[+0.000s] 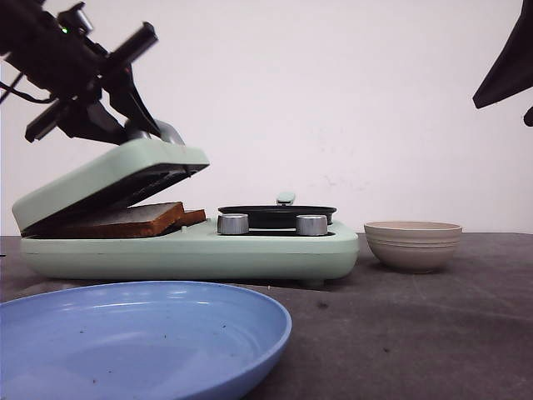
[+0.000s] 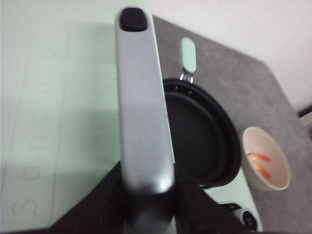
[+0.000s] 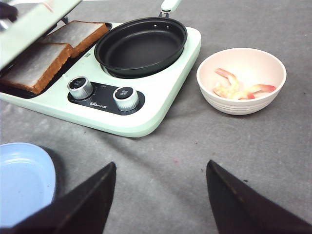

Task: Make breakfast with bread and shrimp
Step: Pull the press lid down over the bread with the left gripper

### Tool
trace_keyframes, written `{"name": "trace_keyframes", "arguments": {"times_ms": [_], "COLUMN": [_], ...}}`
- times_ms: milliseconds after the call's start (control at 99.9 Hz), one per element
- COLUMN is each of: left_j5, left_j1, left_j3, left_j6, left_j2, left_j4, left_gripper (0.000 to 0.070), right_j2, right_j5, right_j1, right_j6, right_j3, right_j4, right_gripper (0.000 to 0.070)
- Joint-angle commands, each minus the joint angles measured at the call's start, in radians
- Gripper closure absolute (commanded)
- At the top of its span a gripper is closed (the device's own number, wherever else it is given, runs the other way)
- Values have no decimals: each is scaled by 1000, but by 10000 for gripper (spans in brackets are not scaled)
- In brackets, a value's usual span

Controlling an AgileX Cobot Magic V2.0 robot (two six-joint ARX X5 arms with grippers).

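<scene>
From the front view I see my left gripper (image 1: pixel 137 125) at the silver handle (image 1: pixel 166 132) of the sandwich-press lid (image 1: pixel 108 175), which sits partly raised over the left half of the mint-green breakfast maker (image 1: pixel 191 250). The left wrist view confirms it: the dark fingers (image 2: pixel 105 195) sit either side of that handle (image 2: pixel 144 107), closed against it, with the pale lid top (image 2: pixel 53 107) spread out beside. Under the lid the front camera shows only toasted brown crust edges of the bread (image 1: pixel 133 218), but the right wrist view gives me both slices (image 3: pixel 53 51) lying flat side by side on the press plate, pale faces up, touching each other. The black frying pan (image 3: pixel 141 46) sits on the right half of the appliance, its mint handle (image 3: pixel 169 5) pointing away to the far side, and two silver knobs (image 3: pixel 103 93) stand along the near edge. The beige ribbed bowl (image 1: pixel 413 245) stands on the grey table (image 1: pixel 416 333) just right of the appliance; from the front I cannot see into it, while the right wrist camera shows the shrimp (image 3: pixel 239 87), pinkish-orange curled pieces, lying inside. My right gripper (image 3: pixel 161 200) hangs well above the table near the appliance, its two dark fingers (image 3: pixel 80 207) spread wide with nothing between them; in the front view only a dark corner of that arm (image 1: pixel 506 71) shows at upper right. A blue plate (image 1: pixel 141 342) lies nearest the front camera, on the left.
</scene>
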Motion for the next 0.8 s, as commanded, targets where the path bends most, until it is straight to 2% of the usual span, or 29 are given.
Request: {"name": "trace_keyframes", "arguments": {"times_ms": [0, 651, 721, 791], "left_j5": [-25, -31, -31, -16], "left_j1": [1, -42, -42, -42], "left_j3": [-24, -24, -24, -23], "left_j6": [4, -1, -1, -2], "left_j2": [39, 159, 159, 156], "left_j4": [-97, -92, -86, -80], "left_gripper": [696, 693, 632, 500], "right_j2": [4, 3, 3, 3], "right_j5": [0, 0, 0, 0], "right_j1": [6, 6, 6, 6], "right_j6": [11, 11, 11, 11], "right_j3": [3, 3, 3, 3], "right_j4": [9, 8, 8, 8], "right_gripper": [345, 345, 345, 345]}}
